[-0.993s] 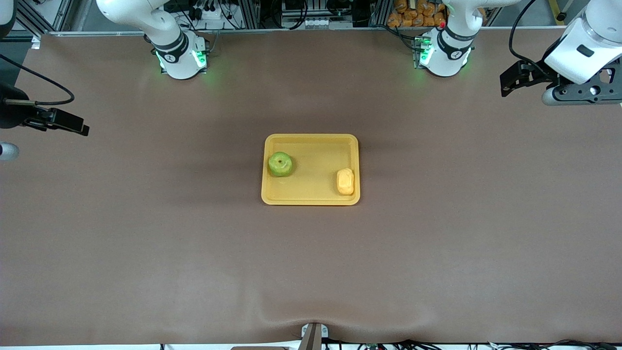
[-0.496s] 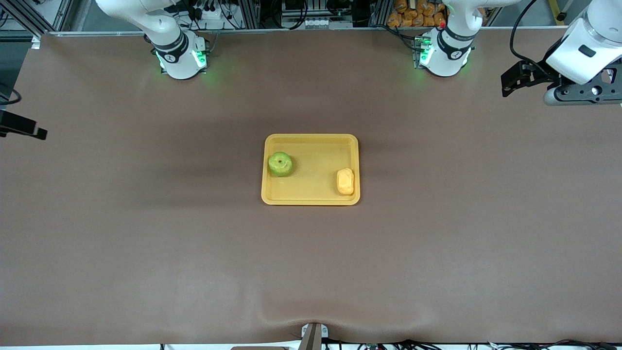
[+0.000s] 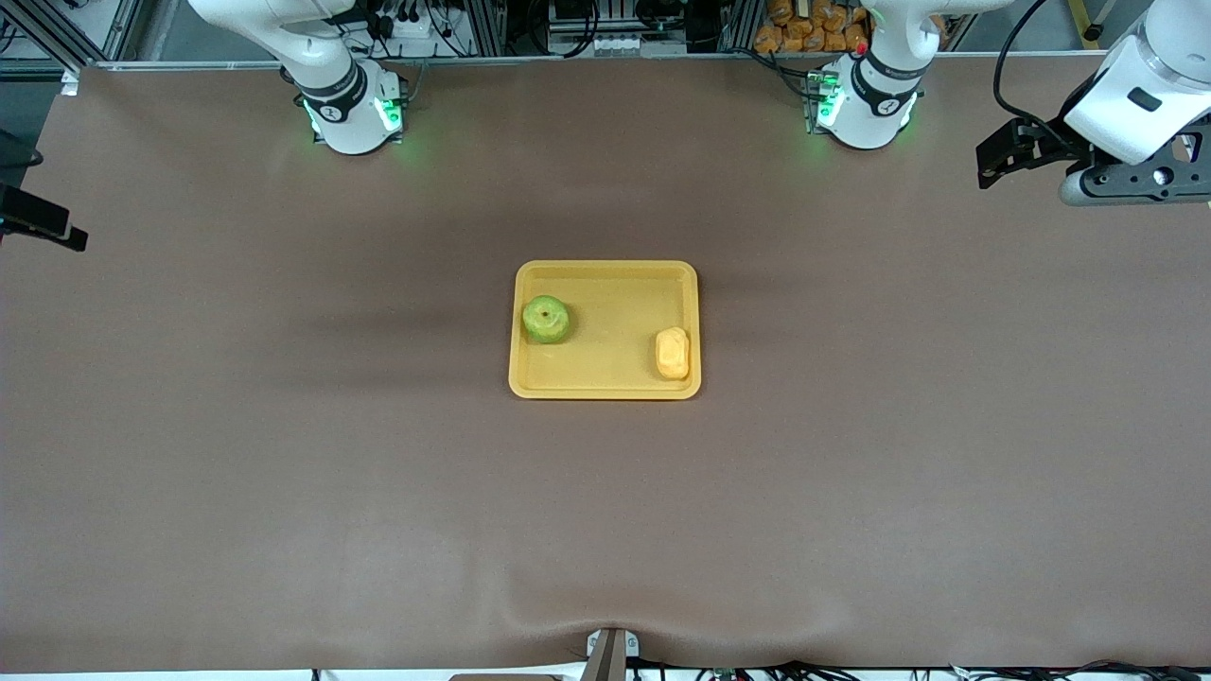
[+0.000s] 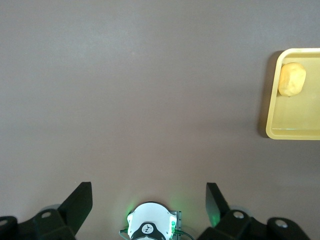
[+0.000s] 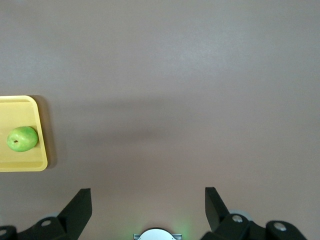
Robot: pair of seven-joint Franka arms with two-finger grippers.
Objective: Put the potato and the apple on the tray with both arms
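The yellow-orange tray (image 3: 615,312) lies in the middle of the brown table. The green apple (image 3: 546,319) sits in it on the side toward the right arm's end. The pale yellow potato (image 3: 673,353) sits in it at the corner toward the left arm's end, nearer the front camera. My left gripper (image 4: 148,192) is open and empty, high over the left arm's end of the table; its view shows the potato (image 4: 291,79) and the tray's rim (image 4: 295,134). My right gripper (image 5: 148,197) is open and empty over the right arm's end; its view shows the apple (image 5: 22,138) and the tray (image 5: 20,162).
The two arm bases (image 3: 352,109) (image 3: 866,104) glow green along the table's edge farthest from the front camera. The left arm's hand (image 3: 1126,142) hangs over its end of the table. Only a black piece of the right arm's hand (image 3: 38,227) shows at the view's edge.
The right arm's hand has drawn away toward its end of the table, almost out of the front view. The left arm has hardly moved. Apple and potato stay in the tray.
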